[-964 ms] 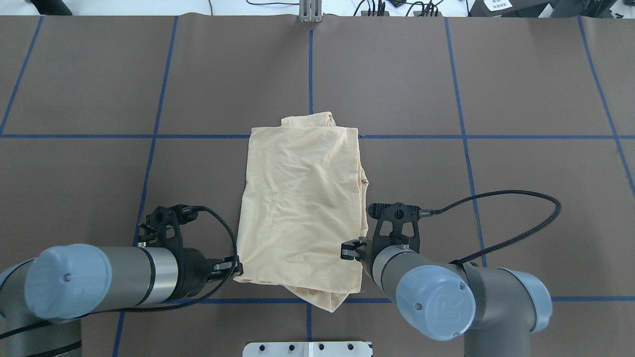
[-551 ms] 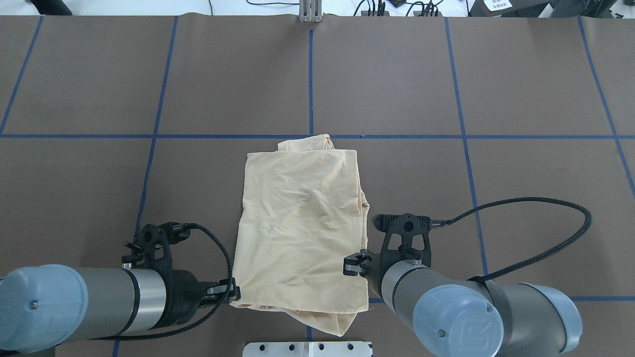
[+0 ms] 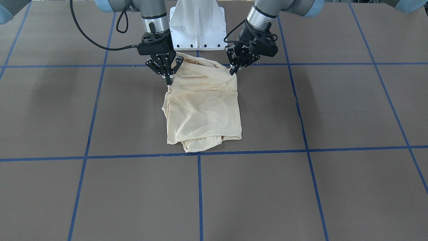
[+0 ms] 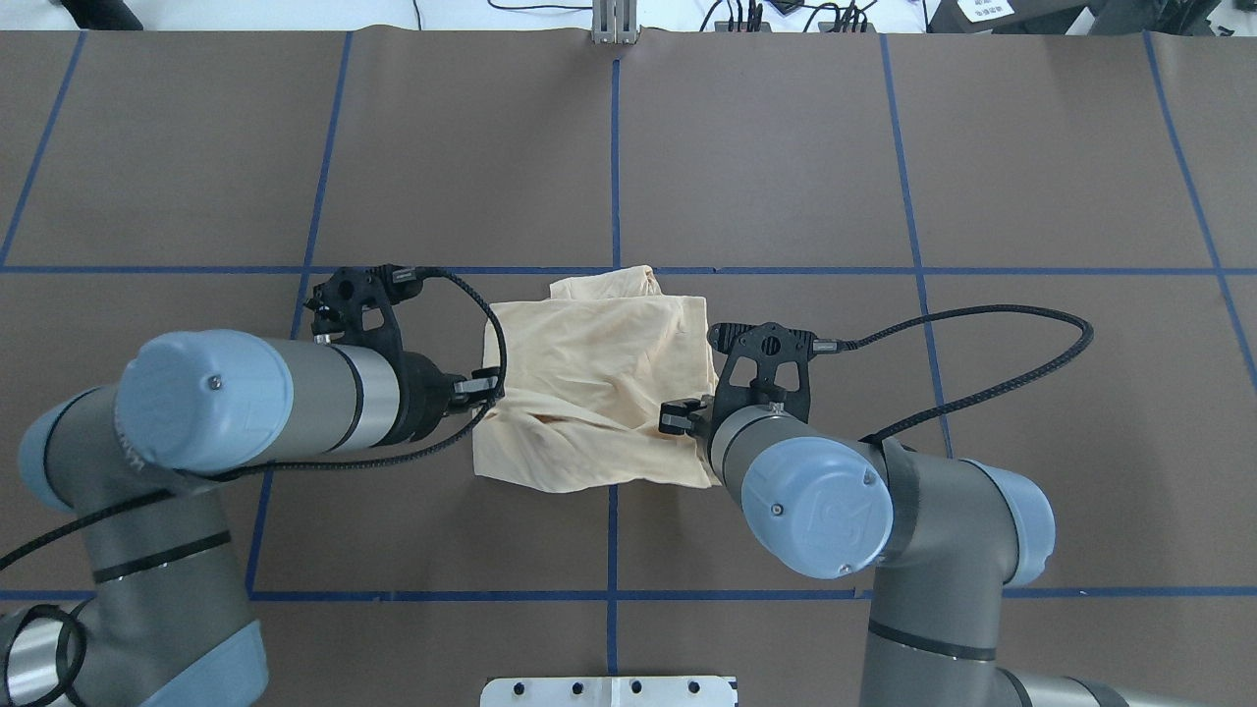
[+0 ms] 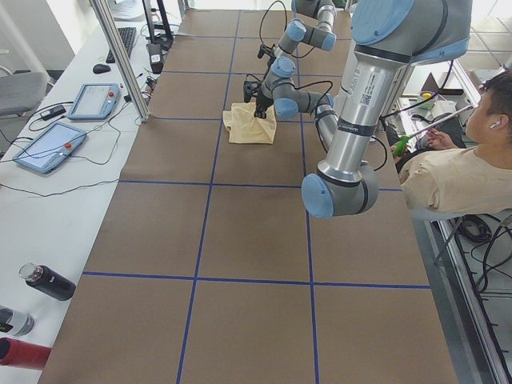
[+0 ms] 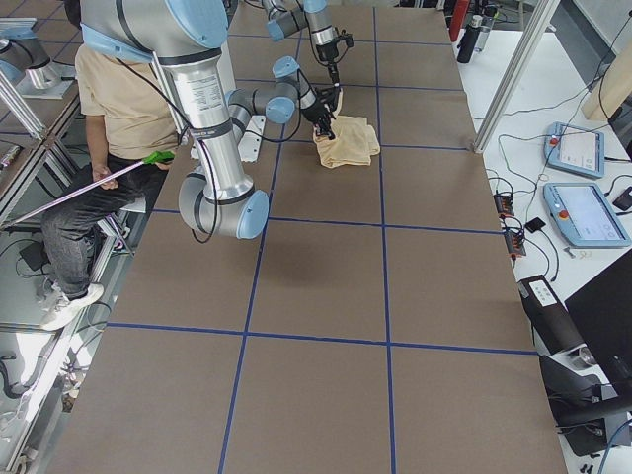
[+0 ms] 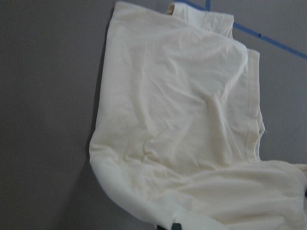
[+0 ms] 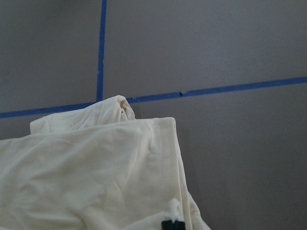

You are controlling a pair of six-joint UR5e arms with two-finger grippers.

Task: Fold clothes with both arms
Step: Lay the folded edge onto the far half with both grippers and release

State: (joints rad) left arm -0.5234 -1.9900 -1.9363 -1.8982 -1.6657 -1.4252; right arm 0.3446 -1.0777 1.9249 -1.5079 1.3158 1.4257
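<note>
The clothes are one pale cream shirt [image 4: 589,373], folded into a rough rectangle on the brown table, also seen in the front view [image 3: 204,110]. My left gripper [image 4: 481,386] is shut on the shirt's near left corner. The right gripper [image 4: 674,417] is shut on its near right corner. Both corners are raised off the table, so the near edge hangs between the grippers [image 3: 231,71] [image 3: 168,80]. Each wrist view shows cream cloth [image 7: 182,124] [image 8: 96,172] spread below. No print is visible.
Blue tape lines [image 4: 615,147] divide the brown table cover into squares. The white pedestal base [image 3: 197,30] stands just behind the shirt's near edge. A seated person [image 5: 456,176] is beside the table. Control tablets [image 5: 48,144] and bottles [image 5: 48,282] lie on the side bench.
Both arms first dragged the shirt toward the robot. They have since swung forward, carrying its near edge toward the far edge, so the shirt looks shorter.
</note>
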